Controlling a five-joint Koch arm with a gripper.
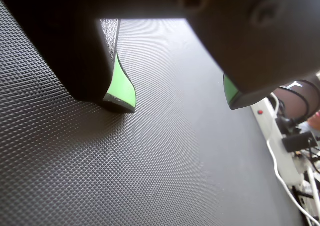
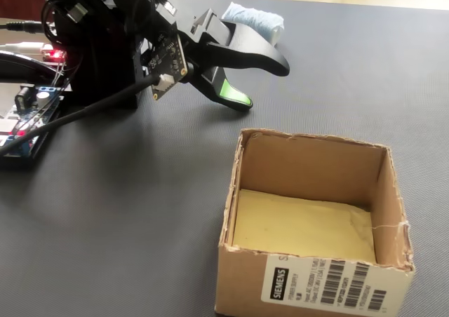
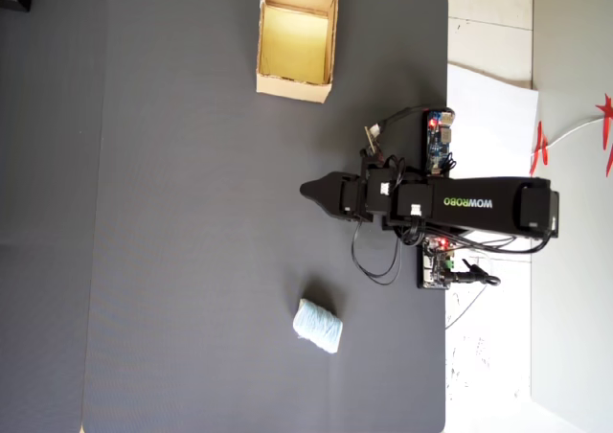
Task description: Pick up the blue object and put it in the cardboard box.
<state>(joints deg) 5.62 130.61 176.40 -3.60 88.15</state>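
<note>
The blue object point(image 3: 318, 325) is a small pale-blue ribbed bundle lying on the dark mat, seen in the overhead view below the arm. In the fixed view the blue object point(image 2: 254, 19) lies just behind the jaws, apart from them. My gripper point(image 2: 265, 85) hovers low over the mat, open, with green pads and nothing between them. The wrist view shows the gripper point(image 1: 177, 98) with only bare mat in the gap. The cardboard box point(image 2: 309, 164) stands open in front with a yellow floor and nothing in it. In the overhead view the cardboard box point(image 3: 293, 86) is at the top, and the gripper point(image 3: 308, 192) points left between the two.
Circuit boards with red lights point(image 2: 31, 117) and cables lie beside the arm's black base point(image 2: 98, 57). A white power strip point(image 1: 270, 123) with cords sits past the mat's edge. White paper point(image 3: 488, 107) lies beyond the mat's right edge in the overhead view.
</note>
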